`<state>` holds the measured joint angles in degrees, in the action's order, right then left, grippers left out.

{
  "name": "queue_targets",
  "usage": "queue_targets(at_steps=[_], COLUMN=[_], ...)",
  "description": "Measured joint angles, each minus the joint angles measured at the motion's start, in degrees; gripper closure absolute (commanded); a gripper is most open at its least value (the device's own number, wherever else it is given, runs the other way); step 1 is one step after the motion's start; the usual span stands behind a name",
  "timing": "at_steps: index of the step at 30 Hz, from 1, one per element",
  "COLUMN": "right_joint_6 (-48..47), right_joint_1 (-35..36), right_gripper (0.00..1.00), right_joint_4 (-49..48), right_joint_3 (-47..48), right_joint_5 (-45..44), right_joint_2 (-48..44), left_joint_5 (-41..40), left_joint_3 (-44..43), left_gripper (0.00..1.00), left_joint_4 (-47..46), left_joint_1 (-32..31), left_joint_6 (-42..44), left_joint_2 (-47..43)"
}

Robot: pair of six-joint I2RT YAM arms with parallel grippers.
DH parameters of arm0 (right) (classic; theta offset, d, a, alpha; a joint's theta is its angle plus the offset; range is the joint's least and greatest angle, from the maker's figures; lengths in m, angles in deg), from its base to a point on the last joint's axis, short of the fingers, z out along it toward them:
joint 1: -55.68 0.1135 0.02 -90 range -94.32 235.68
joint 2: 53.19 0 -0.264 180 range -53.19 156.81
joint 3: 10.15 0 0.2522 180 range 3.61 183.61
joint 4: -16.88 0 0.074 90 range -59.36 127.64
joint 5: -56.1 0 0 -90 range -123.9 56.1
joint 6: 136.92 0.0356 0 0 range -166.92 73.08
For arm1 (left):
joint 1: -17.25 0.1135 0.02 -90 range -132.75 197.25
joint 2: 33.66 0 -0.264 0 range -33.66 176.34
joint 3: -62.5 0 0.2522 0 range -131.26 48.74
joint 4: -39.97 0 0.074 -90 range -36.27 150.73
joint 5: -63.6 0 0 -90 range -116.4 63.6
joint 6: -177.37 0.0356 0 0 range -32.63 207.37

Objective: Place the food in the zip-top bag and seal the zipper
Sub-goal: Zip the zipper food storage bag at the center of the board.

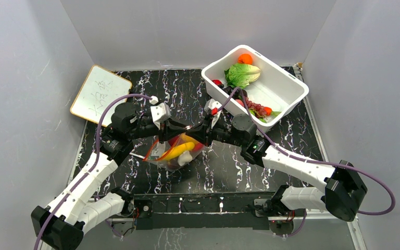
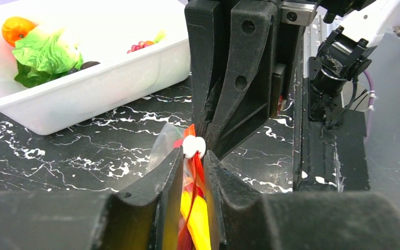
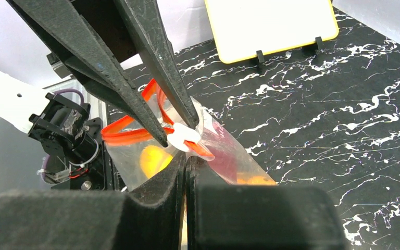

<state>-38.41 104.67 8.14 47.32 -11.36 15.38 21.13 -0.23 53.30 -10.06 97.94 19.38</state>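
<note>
While the right gripper (image 3: 186, 156) pinches the zipper (image 3: 135, 133) tight, the left gripper (image 2: 192, 156) narrows around the zip-top bag (image 1: 171, 153) rim, contact unclear

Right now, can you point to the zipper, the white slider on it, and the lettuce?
zipper (image 3: 130, 134): right wrist view, on the red-orange strip's open loop.
white slider (image 2: 193, 146): left wrist view, on its rounded top.
lettuce (image 1: 242, 74): top view, on the green leaves in the tub.
</note>
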Motion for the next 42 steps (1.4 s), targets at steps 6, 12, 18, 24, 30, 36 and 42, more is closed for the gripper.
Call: queue_targets(at_steps=[6, 12, 18, 24, 30, 36, 42], right_joint_6=[0.57, 1.03, 1.99, 2.51, 2.99, 3.17, -0.59], right_joint_1=[0.0, 0.0, 0.0, 0.0, 0.0, 0.0, 0.0], right_gripper=[1.0, 1.0, 1.0, 1.0, 1.0, 1.0, 0.79], right_joint_4=[0.0, -0.02, -0.07, -0.07, -0.07, -0.07, 0.57], right_joint_3=[0.0, 0.0, 0.0, 0.0, 0.0, 0.0, 0.0], right_joint_5=[-0.15, -0.17, -0.63, -1.49, -2.05, -2.16, -1.81], right_joint_2=[0.02, 0.02, 0.02, 0.02, 0.02, 0.02, -0.44], left_joint_5=[-0.59, -0.59, -0.44, -0.42, -0.42, -0.79, 0.15], left_joint_3=[0.0, 0.0, 0.0, 0.0, 0.0, 0.0, -0.02], left_gripper=[0.85, 0.63, 0.63, 0.66, 0.86, 1.0, 1.0], left_joint_4=[-0.37, -0.79, -2.32, -2.58, -2.54, -2.6, -1.92], left_joint_1=[0.0, 0.0, 0.0, 0.0, -0.15, -0.24, -0.24], left_joint_6=[0.33, 0.57, 0.68, 1.09, 1.99, 3.06, 3.74], left_joint_2=[0.02, 0.22, 0.26, 1.55, 1.84, 1.84, 1.84])
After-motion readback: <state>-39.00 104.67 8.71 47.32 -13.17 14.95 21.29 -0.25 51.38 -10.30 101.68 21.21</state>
